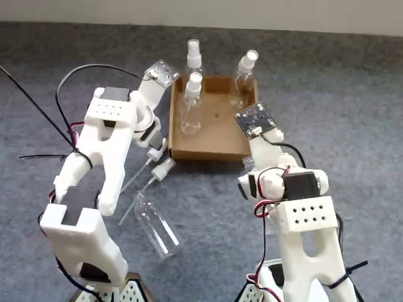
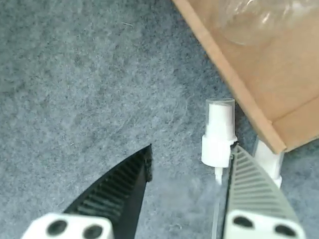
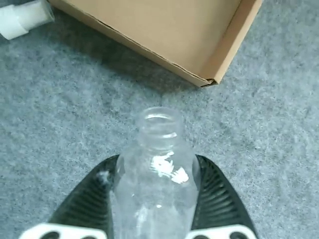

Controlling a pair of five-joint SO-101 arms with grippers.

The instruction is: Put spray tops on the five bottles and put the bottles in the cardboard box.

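Bottle in right hand; spray top beside left hand

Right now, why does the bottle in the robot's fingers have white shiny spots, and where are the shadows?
Right wrist view: light bounces off the clear bottle between the fingers, leaving white glare spots below its open neck; a shadow lies on the carpet beside the box. Left wrist view: another bottle inside the box glints too.

Left gripper spread, spray top by its white finger, cardboard box near
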